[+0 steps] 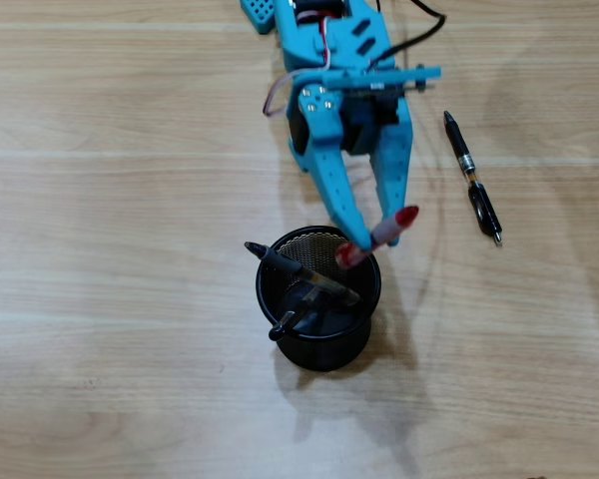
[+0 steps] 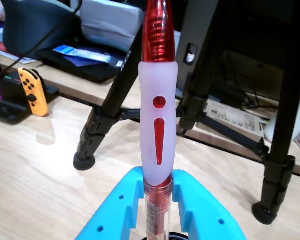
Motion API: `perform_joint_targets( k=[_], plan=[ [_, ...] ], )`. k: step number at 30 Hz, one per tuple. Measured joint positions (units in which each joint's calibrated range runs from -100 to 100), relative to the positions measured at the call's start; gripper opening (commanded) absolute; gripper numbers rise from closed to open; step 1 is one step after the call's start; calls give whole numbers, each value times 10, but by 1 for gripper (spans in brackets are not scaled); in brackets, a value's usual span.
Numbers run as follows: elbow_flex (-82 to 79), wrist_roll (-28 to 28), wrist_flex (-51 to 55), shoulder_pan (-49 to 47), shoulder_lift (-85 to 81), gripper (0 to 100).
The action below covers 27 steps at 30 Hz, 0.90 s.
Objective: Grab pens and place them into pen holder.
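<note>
In the overhead view my blue gripper (image 1: 374, 238) is shut on the red-and-clear pen (image 1: 379, 236), which hangs tilted over the back right rim of the black mesh pen holder (image 1: 324, 351). Two black pens lie inside the holder: one (image 1: 299, 269) leans across it and sticks out over the left rim, the other (image 1: 292, 321) pokes out at the front left. A further black pen (image 1: 471, 178) lies on the table to the right of the arm. The wrist view has the red pen (image 2: 158, 100) standing upright between the two fingers of the gripper (image 2: 157, 192).
The wooden table (image 1: 100, 299) spreads wide around the holder. In the wrist view black tripod legs (image 2: 95, 135) and a foot (image 2: 267, 210) stand on the far side of the table. An orange game controller on a dock (image 2: 29, 90) sits at the far left.
</note>
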State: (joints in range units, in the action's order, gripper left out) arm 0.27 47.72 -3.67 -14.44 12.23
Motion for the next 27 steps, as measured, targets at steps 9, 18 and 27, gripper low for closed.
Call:
perform_joint_targets(
  k=[9, 18, 27],
  plan=[
    [-58, 5, -113, 4, 37, 9],
    [-98, 30, -116, 4, 37, 11],
    [-109, 24, 1, -24, 21, 11]
  ],
)
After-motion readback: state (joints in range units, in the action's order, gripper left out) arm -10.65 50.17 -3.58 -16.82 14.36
